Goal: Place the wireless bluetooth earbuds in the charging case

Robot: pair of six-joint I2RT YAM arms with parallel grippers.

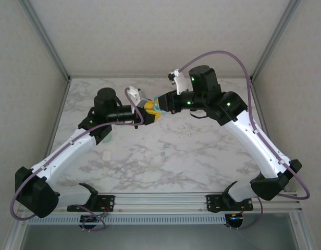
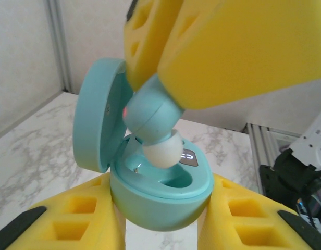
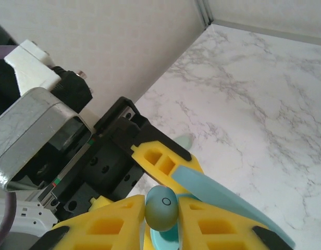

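Observation:
A teal charging case (image 2: 160,200) sits with its lid (image 2: 95,122) swung open to the left, and my left gripper (image 2: 160,232) is shut on its base between yellow foam fingers (image 2: 72,224). A teal earbud (image 2: 150,114) with a white tip (image 2: 163,151) points down into the case's well, touching its rim. My right gripper (image 3: 161,205) is shut on that earbud (image 3: 161,211), above the case's open base. In the top view both grippers, left (image 1: 146,109) and right (image 1: 161,102), meet above the table's far middle with the case (image 1: 156,108) between them.
On the marble table (image 1: 202,156) lie a small white piece (image 1: 107,155), a tiny teal bit (image 1: 163,154) and pale specks (image 1: 186,133). A mint object (image 3: 184,140) lies on the table beyond the left gripper's finger. Walls close in the back and sides.

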